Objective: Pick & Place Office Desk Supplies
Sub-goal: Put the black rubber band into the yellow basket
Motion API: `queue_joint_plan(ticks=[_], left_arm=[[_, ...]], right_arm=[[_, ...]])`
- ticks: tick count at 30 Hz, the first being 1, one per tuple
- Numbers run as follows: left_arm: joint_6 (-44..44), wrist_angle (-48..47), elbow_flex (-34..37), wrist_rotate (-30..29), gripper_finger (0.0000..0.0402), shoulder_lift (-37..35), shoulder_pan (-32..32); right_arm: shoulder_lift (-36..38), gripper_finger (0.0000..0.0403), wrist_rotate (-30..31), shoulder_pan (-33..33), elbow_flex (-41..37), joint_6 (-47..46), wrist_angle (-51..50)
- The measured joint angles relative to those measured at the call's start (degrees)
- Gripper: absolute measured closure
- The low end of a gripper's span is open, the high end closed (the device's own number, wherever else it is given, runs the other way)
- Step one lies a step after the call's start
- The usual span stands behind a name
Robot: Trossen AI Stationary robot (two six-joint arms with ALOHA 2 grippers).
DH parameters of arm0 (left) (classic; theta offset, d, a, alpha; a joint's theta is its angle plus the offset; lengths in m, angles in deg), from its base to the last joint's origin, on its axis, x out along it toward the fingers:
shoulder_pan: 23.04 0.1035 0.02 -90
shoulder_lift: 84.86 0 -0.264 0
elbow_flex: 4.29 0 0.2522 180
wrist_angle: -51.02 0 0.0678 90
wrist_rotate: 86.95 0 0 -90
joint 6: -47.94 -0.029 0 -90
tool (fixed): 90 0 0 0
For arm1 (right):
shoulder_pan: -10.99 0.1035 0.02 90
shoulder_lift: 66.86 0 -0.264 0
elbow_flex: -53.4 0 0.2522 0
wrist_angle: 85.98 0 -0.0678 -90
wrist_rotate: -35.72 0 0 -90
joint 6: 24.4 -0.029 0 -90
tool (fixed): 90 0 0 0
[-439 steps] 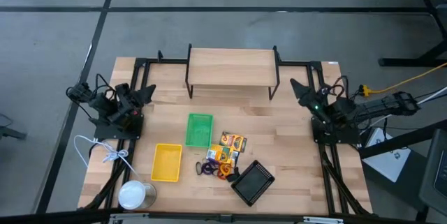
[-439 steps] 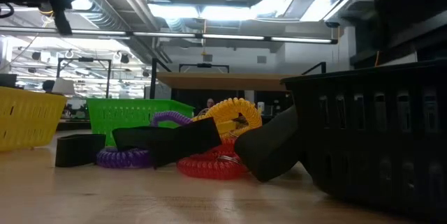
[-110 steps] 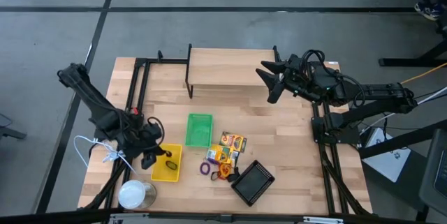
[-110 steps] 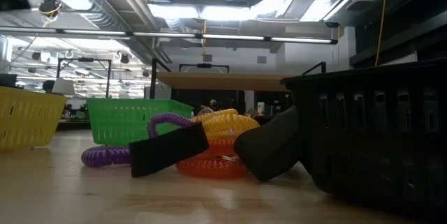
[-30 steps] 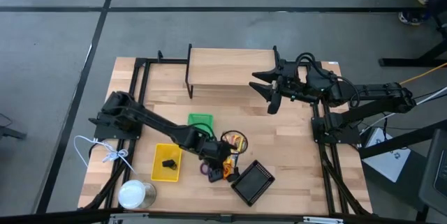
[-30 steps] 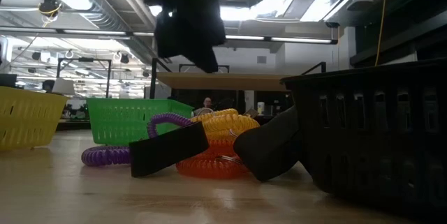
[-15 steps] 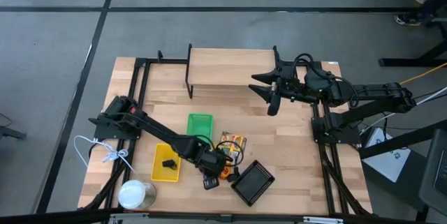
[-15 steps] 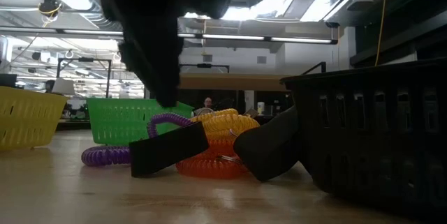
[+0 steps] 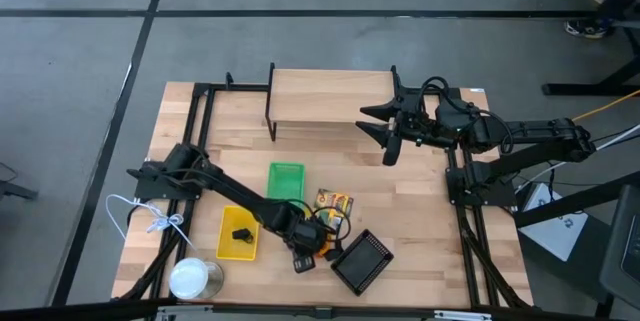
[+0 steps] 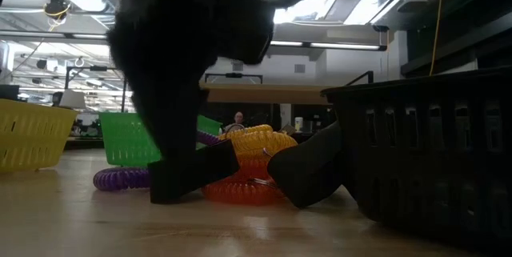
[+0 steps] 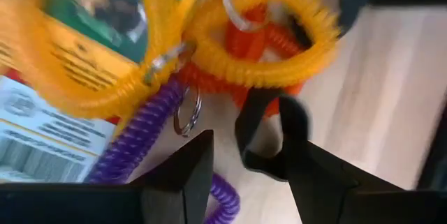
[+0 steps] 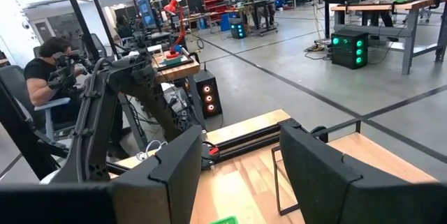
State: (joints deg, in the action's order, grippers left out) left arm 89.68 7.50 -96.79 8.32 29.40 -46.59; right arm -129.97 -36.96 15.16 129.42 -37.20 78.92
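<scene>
L gripper [image 9: 303, 257] has dropped lower-centre onto a black clip [image 11: 269, 137], fingers spread; next pick starting. R gripper [image 9: 385, 139] waits upper right, spread.

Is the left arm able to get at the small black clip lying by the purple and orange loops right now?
Probably yes. The left gripper is open right over the small black clip, with nothing between; the orange loop and purple loop only crowd it alongside.

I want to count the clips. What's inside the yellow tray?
One black clip lies inside the yellow tray. The rest of its floor looks bare; from table height its wall hides the inside.
</scene>
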Motion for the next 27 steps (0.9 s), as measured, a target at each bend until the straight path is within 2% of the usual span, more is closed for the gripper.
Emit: queue_joint_plan(ticks=[3,5,8,12,15,20,27], left_arm=[[0.35,0.54,-0.01,0.51,0.0244,0.75,-0.05],[0.13,0.62,-0.09,0.97,0.0264,1.03,-0.01],[-0.18,0.36,-0.05,1.01,0.0312,0.93,0.08],[-0.42,1.09,0.09,4.63,0.0387,-0.29,0.94],[-1.28,2.79,0.03,7.08,0.0395,-2.33,1.55],[-0.81,3.73,0.02,7.75,0.0398,-6.58,2.09],[0.09,2.44,0.02,5.13,0.0398,-13.84,2.19]], right_arm=[[0.0,0.0206,0.99,0.0,0.0,0.0,-0.02],[0.0,0.0206,1.52,-0.02,0.0,0.02,0.0],[0.0,0.0206,1.53,-0.01,0.0,0.0,-0.01],[0.0,0.0206,1.54,-0.02,0.0,0.01,-0.01],[0.0,0.0206,1.72,-0.02,0.0,0.0,0.02],[-0.01,0.0206,1.72,-0.02,0.0,0.0,0.0],[-0.02,0.0206,1.72,-0.01,0.0,0.01,0.02]])
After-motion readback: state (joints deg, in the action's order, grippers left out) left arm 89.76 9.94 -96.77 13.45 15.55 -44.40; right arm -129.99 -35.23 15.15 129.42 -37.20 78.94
